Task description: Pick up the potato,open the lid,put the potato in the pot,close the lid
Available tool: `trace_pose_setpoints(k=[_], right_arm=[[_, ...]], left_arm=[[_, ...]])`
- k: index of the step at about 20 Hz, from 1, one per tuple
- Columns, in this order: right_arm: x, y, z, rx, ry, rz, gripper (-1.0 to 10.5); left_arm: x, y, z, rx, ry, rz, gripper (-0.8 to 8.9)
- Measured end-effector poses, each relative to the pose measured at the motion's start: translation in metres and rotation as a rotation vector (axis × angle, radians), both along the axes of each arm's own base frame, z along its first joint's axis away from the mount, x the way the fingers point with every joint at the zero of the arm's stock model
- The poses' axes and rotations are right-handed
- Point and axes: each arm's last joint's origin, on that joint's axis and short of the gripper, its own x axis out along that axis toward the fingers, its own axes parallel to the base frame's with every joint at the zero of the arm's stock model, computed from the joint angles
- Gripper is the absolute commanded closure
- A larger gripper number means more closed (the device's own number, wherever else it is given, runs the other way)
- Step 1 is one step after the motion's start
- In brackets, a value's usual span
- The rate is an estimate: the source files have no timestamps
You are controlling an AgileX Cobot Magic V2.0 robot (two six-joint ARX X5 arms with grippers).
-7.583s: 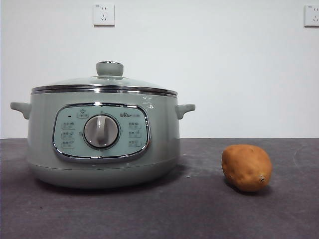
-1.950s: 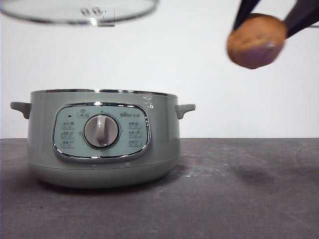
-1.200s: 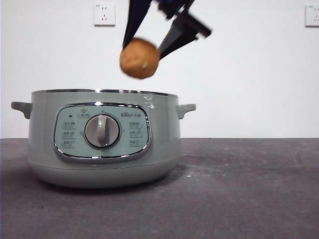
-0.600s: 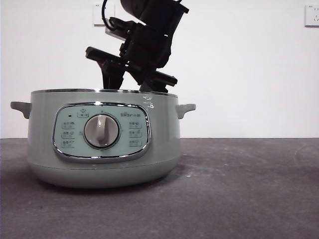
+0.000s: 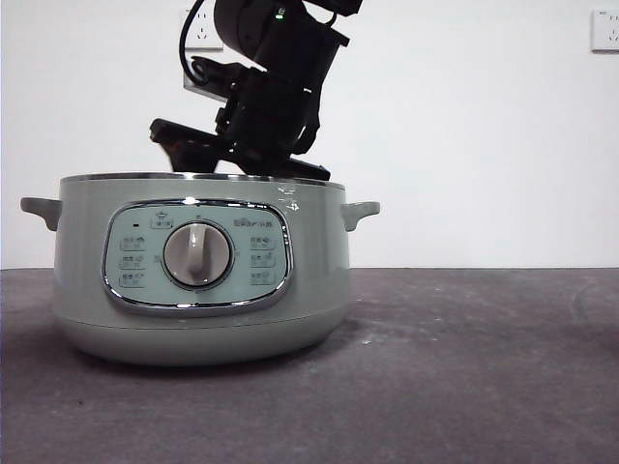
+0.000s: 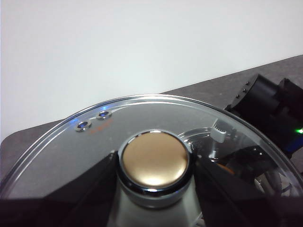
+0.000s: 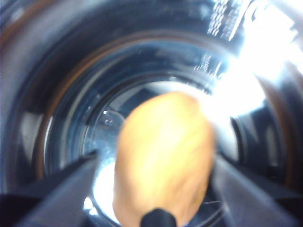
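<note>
The sage-green pot [image 5: 203, 319] stands lidless at the left of the table. My right gripper [image 7: 156, 163] reaches down into it; in the front view only its dark arm [image 5: 266, 106] shows above the rim. The orange-brown potato [image 7: 165, 142] sits between its jaws, blurred, over the pot's shiny inner wall [image 7: 66, 118]. It is hidden in the front view. My left gripper [image 6: 154, 182] is shut on the knob [image 6: 154, 161] of the clear glass lid [image 6: 142, 113] and holds it in the air, out of the front view.
The dark table [image 5: 464, 367] stretches to the right of the pot. A white wall with a socket [image 5: 604, 29] stands behind. The right arm [image 6: 270, 104] shows beyond the lid in the left wrist view.
The lid has been lifted off and up out of the front view. The potato has been carried from the right, over the pot and down inside. In the last half second the arm sank slightly lower.
</note>
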Motion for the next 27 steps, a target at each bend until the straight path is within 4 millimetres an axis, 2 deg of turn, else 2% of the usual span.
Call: trace_pose_setpoints(k=[3, 5, 9, 11, 13, 15, 18, 24, 27], right_arm=[[-0.002, 0.002, -0.001, -0.012, -0.01, -0.002, 4.4], [-0.005, -0.001, 0.008, -0.006, -0.018, -0.004, 4.4], [-0.028, -0.027, 0.081, 0.087, -0.12, -0.017, 4.4], [-0.043, -0.044, 0.109, 0.082, -0.165, -0.044, 4.4], [-0.059, -0.063, 0.134, 0.07, -0.205, -0.076, 4.4], [-0.081, -0.086, 0.162, 0.076, -0.24, -0.096, 4.4], [-0.107, -0.113, 0.188, 0.09, -0.264, -0.117, 4.5], [-0.147, -0.155, 0.218, 0.135, -0.291, -0.182, 4.5], [-0.161, -0.171, 0.227, 0.137, -0.322, -0.224, 4.5]], left_arm=[[0.0, 0.0, 0.0, 0.0, 0.0, 0.0, 8.22], [0.0, 0.0, 0.0, 0.001, 0.002, 0.0, 8.22], [0.008, -0.005, -0.002, 0.017, 0.028, 0.0, 8.22], [0.018, -0.011, -0.005, 0.037, 0.062, 0.0, 8.22], [0.032, -0.019, -0.009, 0.061, 0.102, -0.001, 8.22], [0.053, -0.032, -0.015, 0.084, 0.145, -0.009, 8.22], [0.083, -0.052, -0.023, 0.084, 0.177, -0.062, 8.22], [0.143, -0.093, -0.053, 0.066, 0.249, -0.198, 8.22], [0.164, -0.106, -0.069, 0.057, 0.27, -0.199, 8.22]])
